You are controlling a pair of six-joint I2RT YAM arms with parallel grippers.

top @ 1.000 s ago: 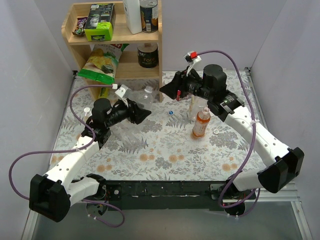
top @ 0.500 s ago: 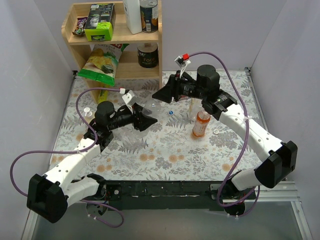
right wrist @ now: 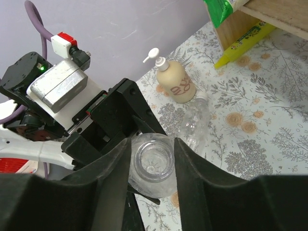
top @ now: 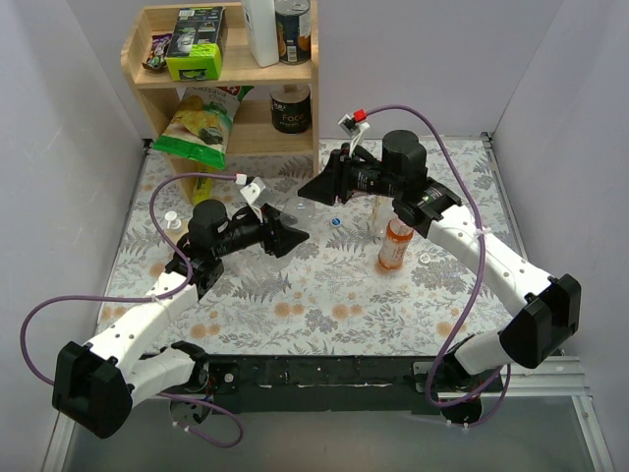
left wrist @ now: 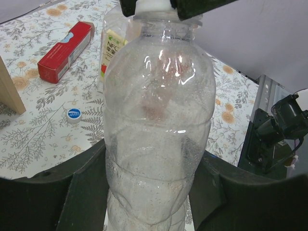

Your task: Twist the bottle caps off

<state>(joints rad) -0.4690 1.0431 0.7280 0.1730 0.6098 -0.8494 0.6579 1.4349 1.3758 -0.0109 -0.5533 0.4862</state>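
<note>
Two tools, one bottle (left wrist: 159, 120): left tool (left wrist: 153, 195) clamps body, right tool (right wrist: 153, 162) closes on cap (left wrist: 153, 6)

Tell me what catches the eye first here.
The clear plastic bottle is between both arms over the middle of the flowered table: the left gripper clamps its body while the right gripper is closing on its white screw cap. To the right of them stands a slim bottle of orange liquid, and a wooden shelf stands in the back left corner.
</note>
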